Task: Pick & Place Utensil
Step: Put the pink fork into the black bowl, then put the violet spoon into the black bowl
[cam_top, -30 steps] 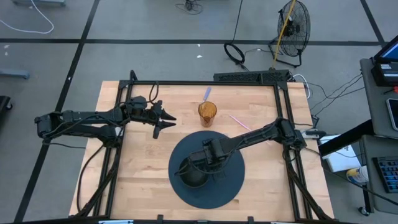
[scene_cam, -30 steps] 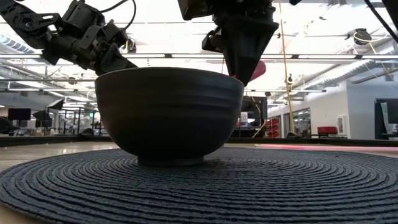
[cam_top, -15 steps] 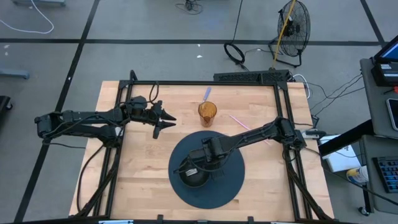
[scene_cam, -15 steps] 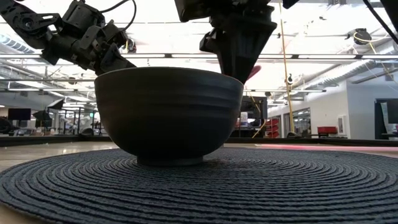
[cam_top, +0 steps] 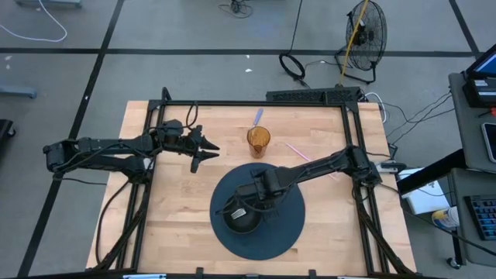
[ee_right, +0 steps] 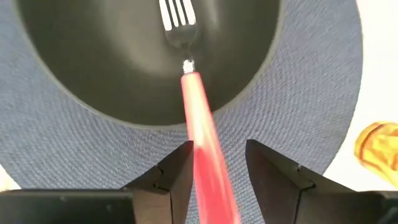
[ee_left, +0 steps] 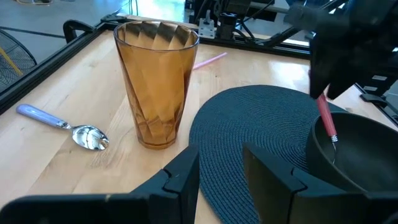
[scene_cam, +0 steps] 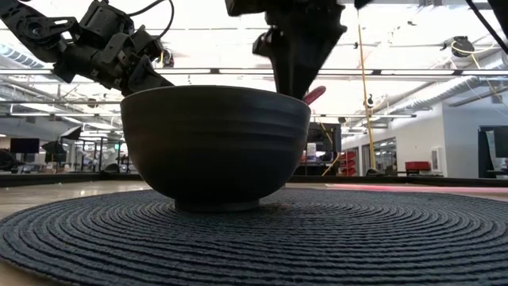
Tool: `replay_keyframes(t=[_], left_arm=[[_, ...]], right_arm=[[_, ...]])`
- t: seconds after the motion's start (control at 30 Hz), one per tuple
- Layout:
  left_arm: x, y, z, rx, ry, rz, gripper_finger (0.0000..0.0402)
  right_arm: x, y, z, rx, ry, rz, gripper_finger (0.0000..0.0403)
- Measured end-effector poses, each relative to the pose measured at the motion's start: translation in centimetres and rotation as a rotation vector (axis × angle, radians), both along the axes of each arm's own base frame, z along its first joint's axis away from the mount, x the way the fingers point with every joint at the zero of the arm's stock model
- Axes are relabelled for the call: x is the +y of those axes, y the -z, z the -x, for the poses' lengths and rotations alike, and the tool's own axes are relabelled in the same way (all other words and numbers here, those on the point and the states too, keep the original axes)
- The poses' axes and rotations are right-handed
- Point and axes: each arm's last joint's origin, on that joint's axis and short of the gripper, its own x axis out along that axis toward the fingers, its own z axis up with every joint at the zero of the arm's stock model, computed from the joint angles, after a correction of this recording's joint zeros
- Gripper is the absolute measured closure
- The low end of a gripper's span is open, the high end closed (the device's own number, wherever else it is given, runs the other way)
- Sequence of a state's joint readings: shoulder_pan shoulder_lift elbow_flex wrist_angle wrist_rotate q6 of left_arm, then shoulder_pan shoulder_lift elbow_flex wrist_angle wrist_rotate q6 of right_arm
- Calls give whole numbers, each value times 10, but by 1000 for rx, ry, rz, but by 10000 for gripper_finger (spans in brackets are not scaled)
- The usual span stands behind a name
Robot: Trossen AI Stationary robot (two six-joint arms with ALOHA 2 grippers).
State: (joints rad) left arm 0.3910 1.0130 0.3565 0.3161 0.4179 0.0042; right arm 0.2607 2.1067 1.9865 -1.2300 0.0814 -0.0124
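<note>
The right gripper (cam_top: 246,203) is hovering directly above the dark bowl (cam_top: 244,217), which is sitting on the round woven mat (cam_top: 287,232) near the front edge of the worktop (cam_top: 178,209). Its fingers (ee_right: 177,171) are standing apart, and the pink-handled fork (ee_right: 189,81) is passing between them with a visible gap on only one side, so nothing is being gripped. The fork is leaning in the bowl: the tines are resting on the inner floor, and the handle is projecting over the rim toward the right gripper, as the low view (scene_cam: 313,95) confirms.

The left gripper (cam_top: 203,151) is waiting above the left half of the worktop, partly open and holding nothing.

An amber tumbler (cam_top: 259,141) is standing upright just beyond the mat's rear edge. A spoon (ee_left: 62,124) with a lilac handle is lying flat beside the tumbler, toward the rear edge of the worktop.
</note>
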Motion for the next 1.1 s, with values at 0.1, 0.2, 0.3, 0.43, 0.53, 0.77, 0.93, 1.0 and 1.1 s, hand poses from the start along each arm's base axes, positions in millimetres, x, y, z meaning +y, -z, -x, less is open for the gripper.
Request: replay_keyframes(t=[0.1,0.2,0.3,0.43,0.53,0.77,0.93,1.0,1.1], left_arm=[[0,0,0,0,0,0,273],[0,0,0,1,1,-1,273],[0,1,0,6,5,-8,273],[0,2,1,21,6,-15,273],[0,3,1,36,-12,-20,273],[3,1,0,24,-90,-97,273],[8,-2,0,11,-201,-176,273],[14,-4,-1,8,-232,-200,273],[29,-13,-3,6,-274,-204,273]], right_arm=[[-1,-12,2,-50,-3,-12,259],[-2,-25,6,-100,1,1,259],[-5,-42,14,-144,1,47,259],[-11,-68,28,-217,3,84,259],[-16,-89,43,-273,10,116,259],[-43,-102,96,-365,67,184,259],[-74,-84,136,-512,138,172,259],[-87,-73,151,-571,177,171,259],[-105,-56,170,-638,266,170,259]])
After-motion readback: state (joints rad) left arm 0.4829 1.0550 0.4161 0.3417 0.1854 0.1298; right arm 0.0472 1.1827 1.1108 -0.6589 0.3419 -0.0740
